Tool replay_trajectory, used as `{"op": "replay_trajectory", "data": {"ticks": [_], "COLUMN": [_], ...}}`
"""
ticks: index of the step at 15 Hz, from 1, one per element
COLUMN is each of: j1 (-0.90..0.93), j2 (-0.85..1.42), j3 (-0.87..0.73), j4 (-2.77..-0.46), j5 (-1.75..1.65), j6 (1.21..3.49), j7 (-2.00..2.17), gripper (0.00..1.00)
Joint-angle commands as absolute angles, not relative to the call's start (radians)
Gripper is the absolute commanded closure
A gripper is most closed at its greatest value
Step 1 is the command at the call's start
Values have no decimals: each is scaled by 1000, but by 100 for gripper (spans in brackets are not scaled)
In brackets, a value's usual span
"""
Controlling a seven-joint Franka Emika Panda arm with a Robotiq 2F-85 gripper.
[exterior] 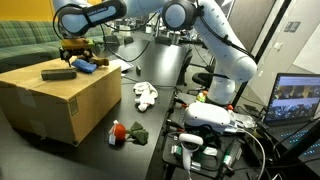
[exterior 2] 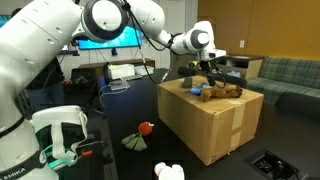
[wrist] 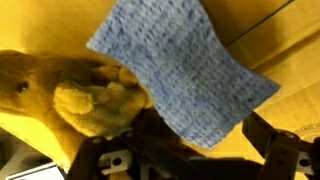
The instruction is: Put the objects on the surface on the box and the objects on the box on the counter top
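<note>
Claw hangs released, jaws spread wide and grasping nothing, just above the cardboard box. Directly beneath it, between the jaws in the wrist view, a blue sponge sits tilted on the box top, touching a brown plush toy. That wide spread probably serves to straddle the sponge.

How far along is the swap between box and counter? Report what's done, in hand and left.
Done: cannot be confirmed. A plush toy, blue sponge and dark object lie on the box; a white item and red toy lie on the counter.
In hand: nothing; the gripper hangs open over the plush toy.
Left: whichever of these have not swapped places.
</note>
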State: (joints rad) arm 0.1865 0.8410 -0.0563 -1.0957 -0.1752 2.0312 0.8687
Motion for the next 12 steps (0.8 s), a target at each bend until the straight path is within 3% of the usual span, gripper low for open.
{"op": "replay_trajectory", "data": {"ticks": [1,12], "j1": [177,146], "j2": [862,844], "j3": [-58,40], "j4": [-990,-846], "j5": [-146,-137], "j6": [2002,2004], "j7": [800,488], "gripper": [0,0]}}
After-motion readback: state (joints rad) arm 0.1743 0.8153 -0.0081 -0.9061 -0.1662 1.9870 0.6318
